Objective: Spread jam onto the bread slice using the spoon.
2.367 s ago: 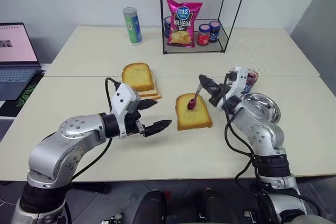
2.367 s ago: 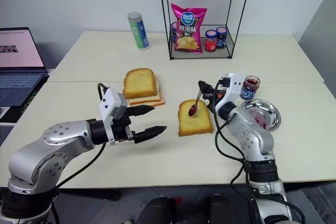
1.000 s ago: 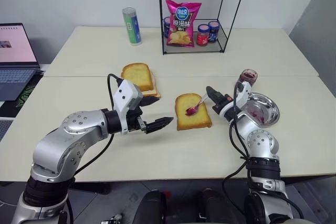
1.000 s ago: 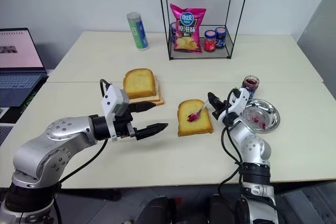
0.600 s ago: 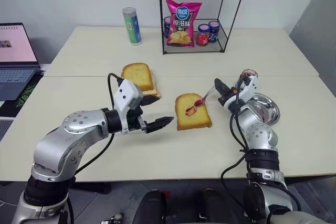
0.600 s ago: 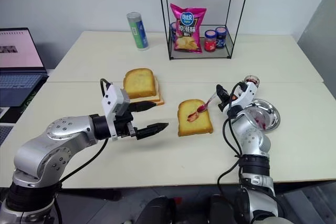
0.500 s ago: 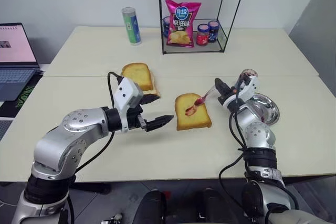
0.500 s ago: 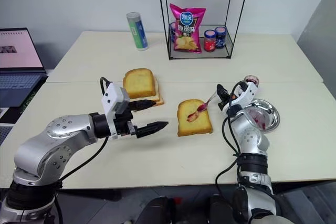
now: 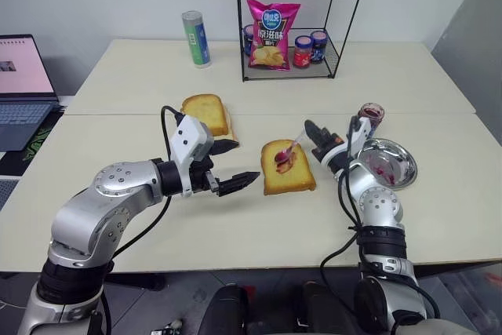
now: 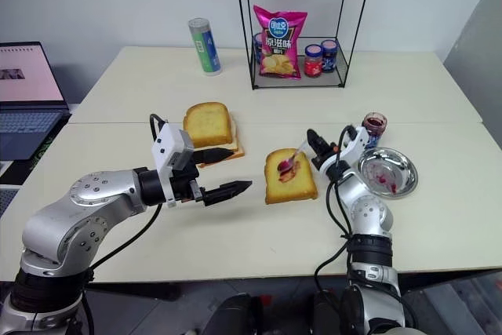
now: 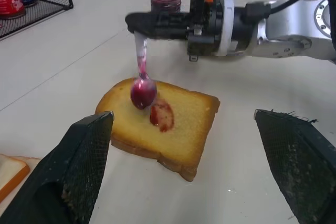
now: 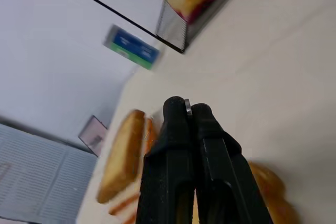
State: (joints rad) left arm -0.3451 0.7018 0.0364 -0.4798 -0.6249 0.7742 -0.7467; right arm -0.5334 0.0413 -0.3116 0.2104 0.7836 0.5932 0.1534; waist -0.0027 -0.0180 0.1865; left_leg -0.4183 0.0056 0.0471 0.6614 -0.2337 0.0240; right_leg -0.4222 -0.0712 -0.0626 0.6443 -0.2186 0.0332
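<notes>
Since half a second ago, the right gripper [image 9: 314, 132] is sliding back in over the bread slice [image 9: 288, 167], bringing the spoon [image 11: 142, 74] from the slice's 2 o'clock corner toward its middle. Its fingers are clamping tight on the spoon's handle, and the bowl, loaded with jam [image 11: 143, 93], is hovering just over the crumb, beside a red smear [image 11: 162, 116] already lying on it. The left gripper [image 9: 233, 165] is hanging at the slice's 9 o'clock, jaws spread wide and empty.

Judging by looks, the slice is going to be light and soft, likely skidding or denting under a hard push, so steadying it at the crust would help. The jam is looking thick and sticky; the spoon is slim and stiff, best gripped high on the handle.

At 12 o'clock, a pink chip bag [image 9: 273, 33] in the wire rack [image 9: 329, 52] is carrying Chinese characters reading 原滋味. A green-and-blue can [image 9: 196, 38] is showing no readable text.
</notes>
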